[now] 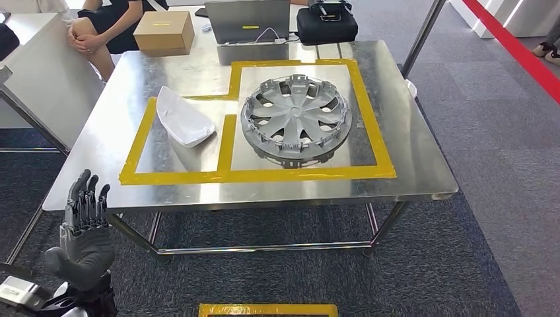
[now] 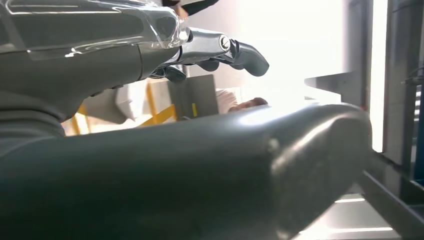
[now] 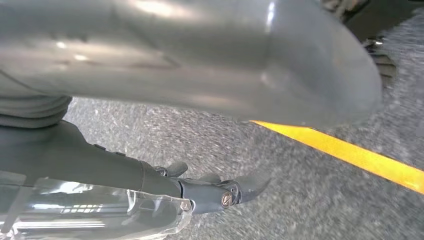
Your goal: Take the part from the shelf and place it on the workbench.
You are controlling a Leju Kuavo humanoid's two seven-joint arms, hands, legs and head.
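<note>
Steel sheet, brushed and glossy, forms the top of the table (image 1: pixel 409 152), which stands on thin metal legs over grey carpet (image 1: pixel 489 251). Yellow tape (image 1: pixel 228 176) marks two rectangles on it. In the larger right-hand rectangle lies the part, a round silver wheel cover (image 1: pixel 296 119) with curved spokes and a ring of small clips around its rim, flat on the steel. In the left rectangle, just beside it, lies a white curved plastic piece (image 1: pixel 182 117), pointed at its far end.

At the far edge of the table sit a brown cardboard box (image 1: pixel 164 32), a grey laptop (image 1: pixel 245 20) and a black bag (image 1: pixel 326 25). A seated person (image 1: pixel 99 26) is at the far left.

The left hand (image 1: pixel 84 228) is raised near the table's near-left corner, dark fingers straight, apart and pointing up, holding nothing. The right hand (image 3: pixel 210 187) hangs over speckled carpet crossed by a yellow strip (image 3: pixel 350 152); its fingers seem loosely extended and empty, though the thick thumb blocks much of that view.
</note>
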